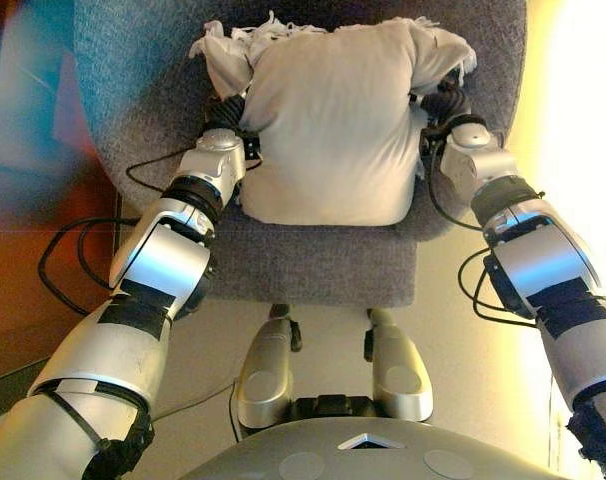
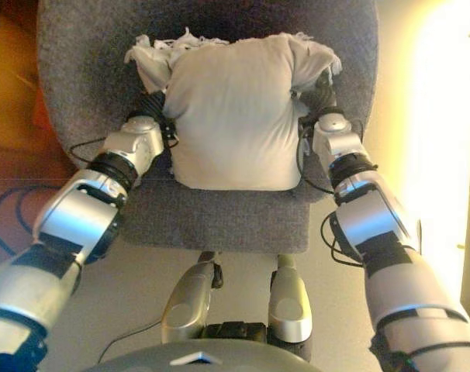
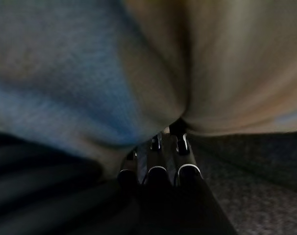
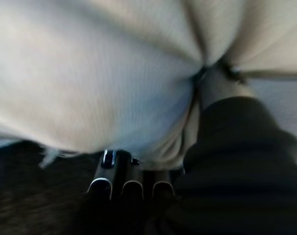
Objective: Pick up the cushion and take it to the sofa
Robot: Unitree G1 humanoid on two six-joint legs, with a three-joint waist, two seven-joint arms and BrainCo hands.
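One grey fabric-upholstered chair carries one off-white, fringe-edged fabric cushion on its seat against the backrest. Both arms reach forward: left hand and right hand press the cushion's two sides. Fingers are buried under cloth, so grip can't be told.

So the thing holding everything is a grey fabric armchair, fuzzy upholstery, curved back. Sitting right on its seat is one cream cushion, leaning back against the backrest, with frayed, ragged edges along its top. Pale floor under the chair.
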